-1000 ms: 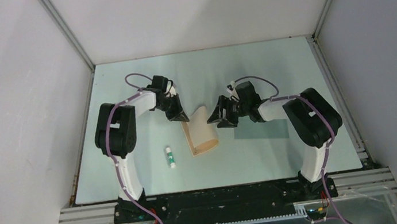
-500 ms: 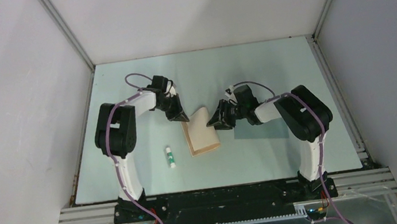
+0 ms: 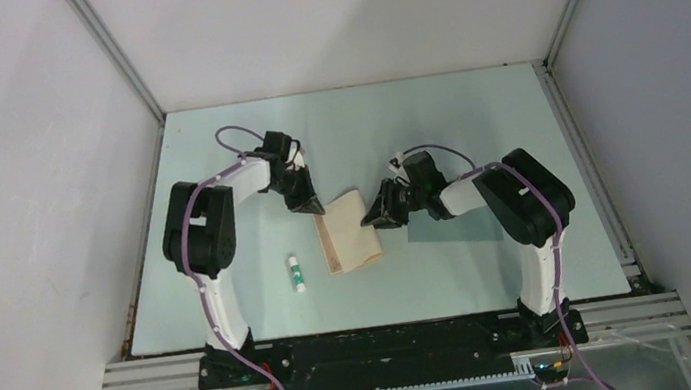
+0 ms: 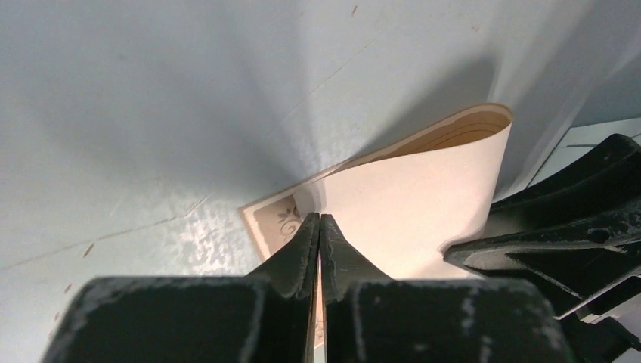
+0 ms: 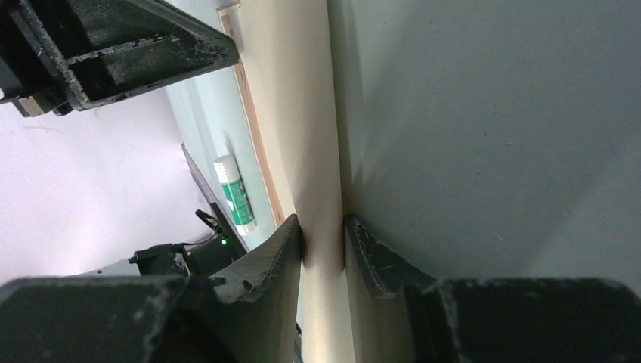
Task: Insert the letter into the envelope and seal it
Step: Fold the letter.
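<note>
Tan paper with a brown ornamental border, the letter (image 3: 348,232) lies near the middle of the pale green table (image 3: 473,118). It is bent over on itself, and the upper layer arches back over the lower one in a soft, uncreased loop. In the left wrist view we see the bordered corner of the lower layer flat on the table, with the plain upper layer (image 4: 408,197) rising above it.

At the letter's far-left corner, the left gripper (image 3: 315,206) has its fingers pressed together on the edge of the upper layer (image 4: 319,219). The left arm rises from its base, bends at the elbow and angles its wrist down to that corner.

At the letter's right edge, the right gripper (image 3: 372,220) sits low. Its fingers are narrowly apart, with the rounded fold between them and a pad against the paper on each side (image 5: 323,234). The right arm is sharply bent, and its forearm runs nearly level towards the letter.

Just right of the letter, partly under the right forearm, lies the teal-grey envelope (image 3: 424,230). To the letter's left, apart from it, lies a white glue stick (image 3: 297,273) with a green label.
</note>
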